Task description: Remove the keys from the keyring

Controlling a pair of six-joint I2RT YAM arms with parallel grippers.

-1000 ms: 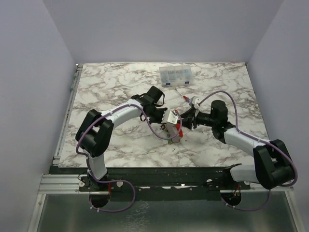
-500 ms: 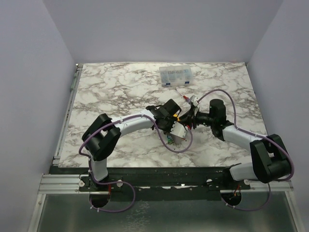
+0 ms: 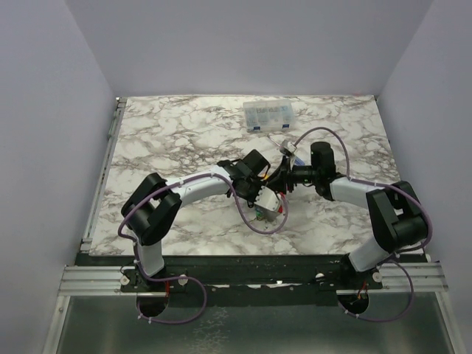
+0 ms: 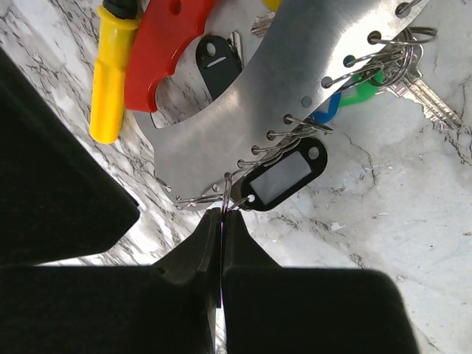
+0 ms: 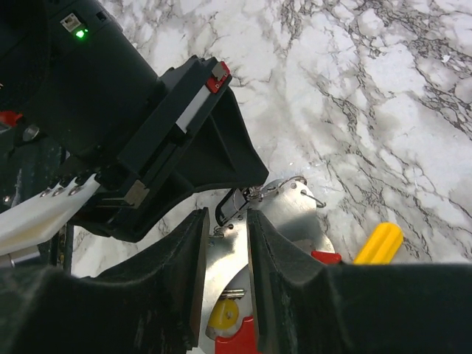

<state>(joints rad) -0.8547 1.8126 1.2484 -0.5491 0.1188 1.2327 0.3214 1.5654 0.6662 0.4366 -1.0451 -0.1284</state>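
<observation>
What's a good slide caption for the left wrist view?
Left gripper shut on a wire loop at the keyring edge, black tag alongside.

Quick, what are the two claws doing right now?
Left gripper: closed, pinching a wire ring on the keyring.
Right gripper: partly open, near the keyring's edge.

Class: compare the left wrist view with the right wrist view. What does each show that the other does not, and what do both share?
Left wrist only: blue tag, green tag, silver key blades. Right wrist only: a green light. Both: the right hand, the left hand shut on a wire ring, the keyring, yellow screwdriver handle, marble table.
</observation>
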